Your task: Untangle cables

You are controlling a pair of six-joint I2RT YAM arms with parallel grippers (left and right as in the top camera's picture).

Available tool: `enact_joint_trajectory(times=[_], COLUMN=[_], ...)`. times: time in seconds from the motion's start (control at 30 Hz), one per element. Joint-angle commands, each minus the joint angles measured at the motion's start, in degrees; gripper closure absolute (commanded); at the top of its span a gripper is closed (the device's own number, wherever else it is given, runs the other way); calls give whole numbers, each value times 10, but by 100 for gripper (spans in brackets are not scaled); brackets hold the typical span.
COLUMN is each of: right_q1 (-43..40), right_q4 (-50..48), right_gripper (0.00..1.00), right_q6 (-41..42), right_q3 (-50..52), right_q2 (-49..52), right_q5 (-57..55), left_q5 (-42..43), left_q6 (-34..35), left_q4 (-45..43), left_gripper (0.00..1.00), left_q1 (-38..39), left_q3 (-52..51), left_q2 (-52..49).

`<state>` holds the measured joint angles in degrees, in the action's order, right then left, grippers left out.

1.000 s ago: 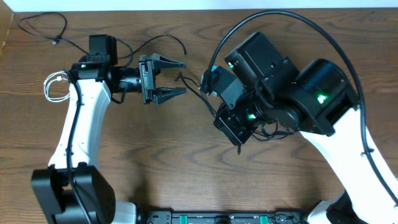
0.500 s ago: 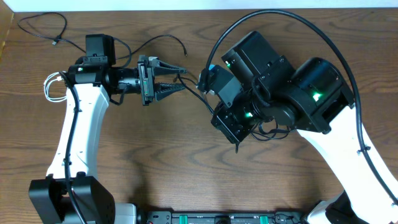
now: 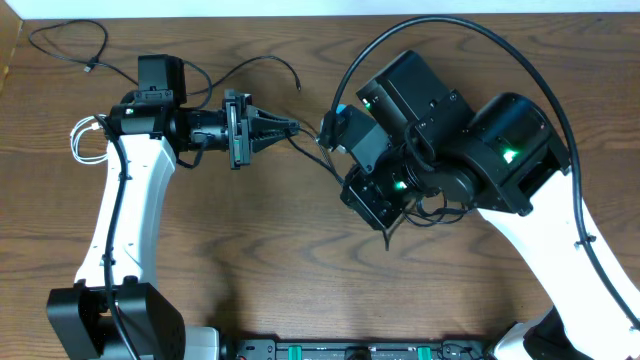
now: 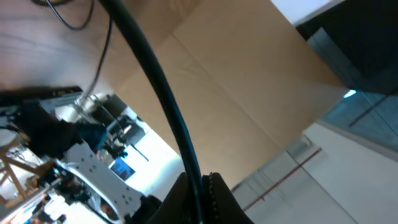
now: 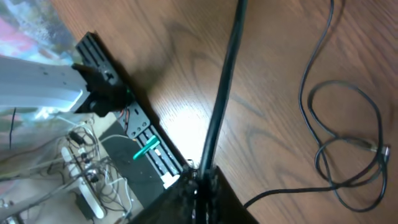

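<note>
Dark wood-grain counter [image 3: 250, 250] fills our overhead view. At its left edge the white cable [image 3: 82, 140] lies in a small coil just beside the left arm [image 3: 130, 200], apart from the other cords. Toward the far left corner, the far black cable [image 3: 68, 42] lies in a loose loop with nothing holding it.

Nearer the middle, our left gripper [image 3: 290, 128] has its jaws together. Its wrist view shows them pinched on the held black cable [image 4: 155, 81], which runs up and away from the fingers. We think the thin slack arcing toward the far edge and ending in the small plug [image 3: 297, 85] belongs to the far black cable, though we cannot trace it for certain.

Just to the right, the right gripper [image 5: 200, 176] is visible from overhead, pointing mostly down. Its wrist view shows the jaws clamped on a black cord rising straight out of them. We take this to be the same cable, with a short stretch spanning the two grippers.

We judge these cords light, limp and rather slick. They will sag, twist and slide through a light pinch, and only the plug is stiff. We would take hold close on either side of a crossing, or just behind the plug, and draw gently so that no loop tightens.
</note>
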<state>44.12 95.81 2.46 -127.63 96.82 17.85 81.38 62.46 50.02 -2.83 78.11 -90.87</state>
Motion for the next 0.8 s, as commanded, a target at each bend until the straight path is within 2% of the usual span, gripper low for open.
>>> enact_joint_trajectory(times=[0.0,0.03,0.13,0.2,0.27,0.33,0.43,0.53,0.63,0.77], right_q1=[0,-2,-10,-21,-35,-52,-80,-109,-134,-155], right_q4=[2,4,9,15,15,15,15,15,15,15], right_gripper=[79,65,33,20,1,1,1,1,1,1], right_q6=[65,89,136,148,150,157,162,168,171,172], right_q3=[2,2,2,2,2,2,2,2,2,2], right_q2=[-1,-1,-1,-1,-1,-2,-2,-2,-2,-2], right_q5=[-86,-116,-177,-194,-194,-192,-192,-192,-192,-190], left_q5=[-6,-4,-4,-7,-22,-39,-53,-56,-63,-71], left_q6=[-17,-17,-10,19,66,122,228,377,463,474], left_q4=[-2,-5,-43,-90,-163,-262,-459,-640,-713,-720], left_gripper=[93,93,93,92,93,93,93,93,93,93], left_q1=[7,10,19,24,30,36,39,38,38,38], left_q3=[-2,0,14,27,41,54,67,83,109,146], left_q2=[9,13,32,51,75,100,128,134,128,120])
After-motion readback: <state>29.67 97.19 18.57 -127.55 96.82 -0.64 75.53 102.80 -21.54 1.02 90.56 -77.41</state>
